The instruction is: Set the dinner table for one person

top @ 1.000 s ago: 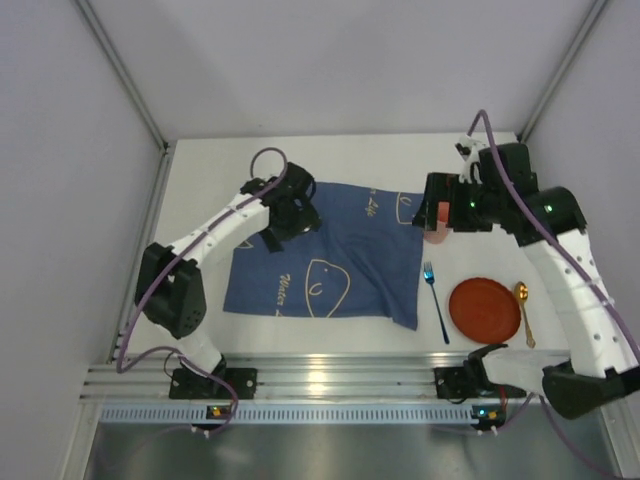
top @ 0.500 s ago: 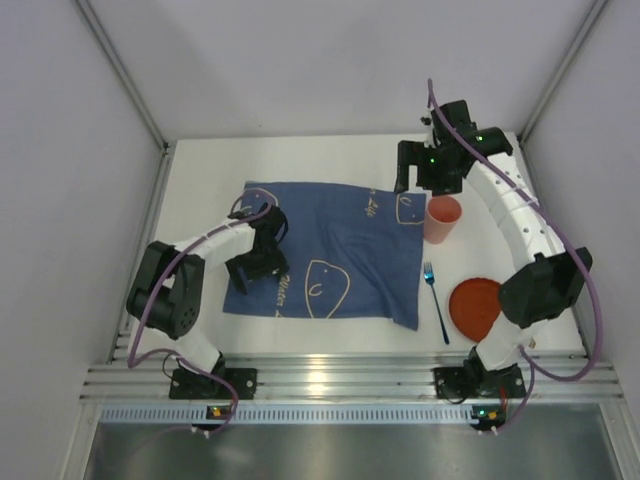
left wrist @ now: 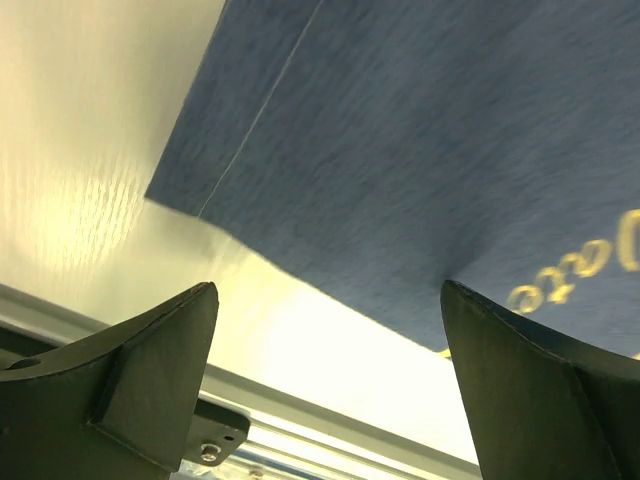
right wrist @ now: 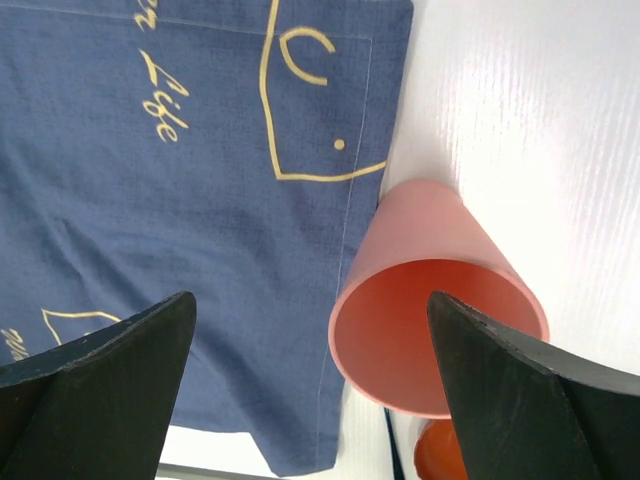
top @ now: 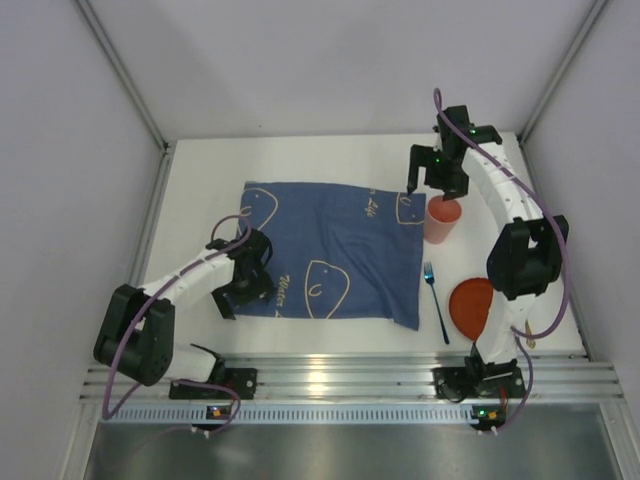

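The dinner table is a plain matte white slab, lying flat beneath both arms. Its long side runs left to right along the slotted aluminium rail at the near edge. The left gripper hangs over the near-left corner of the blue cloth, jaws spread. The right gripper (also spread wide) hovers above the pink cup toward the far-right corner.

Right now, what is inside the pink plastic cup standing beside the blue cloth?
Nothing shows inside the pink plastic cup: only its bare reddish inner wall is visible. The deepest part is in shadow, so something small lying there could be hidden.
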Controlling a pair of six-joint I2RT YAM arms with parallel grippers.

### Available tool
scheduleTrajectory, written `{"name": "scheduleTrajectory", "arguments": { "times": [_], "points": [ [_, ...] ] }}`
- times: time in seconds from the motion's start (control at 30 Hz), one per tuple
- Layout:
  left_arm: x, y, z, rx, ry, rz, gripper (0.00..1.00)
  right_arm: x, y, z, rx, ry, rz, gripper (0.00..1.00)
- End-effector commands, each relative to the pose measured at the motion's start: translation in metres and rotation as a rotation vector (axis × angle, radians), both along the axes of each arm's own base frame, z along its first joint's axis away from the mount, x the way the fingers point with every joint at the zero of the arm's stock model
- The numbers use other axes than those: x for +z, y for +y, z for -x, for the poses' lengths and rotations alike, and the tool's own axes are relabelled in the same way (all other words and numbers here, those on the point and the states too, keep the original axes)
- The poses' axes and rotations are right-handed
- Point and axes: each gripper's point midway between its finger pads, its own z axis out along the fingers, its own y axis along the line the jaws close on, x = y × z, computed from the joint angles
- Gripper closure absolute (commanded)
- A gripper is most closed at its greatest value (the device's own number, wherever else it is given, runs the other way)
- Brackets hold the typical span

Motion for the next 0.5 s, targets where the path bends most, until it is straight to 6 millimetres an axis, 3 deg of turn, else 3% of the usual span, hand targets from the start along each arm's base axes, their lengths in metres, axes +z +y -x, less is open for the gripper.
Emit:
{"name": "scheduleTrajectory", "arguments": {
  "times": [0.0,0.1,0.27,0.37,0.4,0.43,0.47],
  "points": [
    [-0.007,0.001,0.024,0.051,0.047,0.033,0.02,-0.008,0.006,-0.006,0.010,-0.036,-0.027,0.00],
    [-0.017,0.005,0.036,0.059,0.082,0.024,0.02,-0.020,0.012,-0.002,0.024,-0.023,-0.055,0.00],
    [-0.033,0.005,0.030,0.059,0.052,0.019,0.04,-0.025,0.015,0.006,0.036,-0.012,-0.077,0.00],
    [-0.043,0.006,0.032,0.061,0.090,0.005,0.33,-0.026,0.018,0.012,0.043,-0.005,-0.089,0.00],
    [-0.045,0.005,0.032,0.060,0.097,0.007,0.45,-0.023,0.019,0.015,0.045,-0.009,-0.093,0.00],
    [-0.046,0.004,0.033,0.060,0.107,0.010,0.66,-0.023,0.019,0.016,0.047,-0.011,-0.099,0.00],
    [-0.045,0.003,0.033,0.062,0.109,0.015,0.72,-0.019,0.020,0.016,0.048,-0.024,-0.103,0.00]
  ]
}}
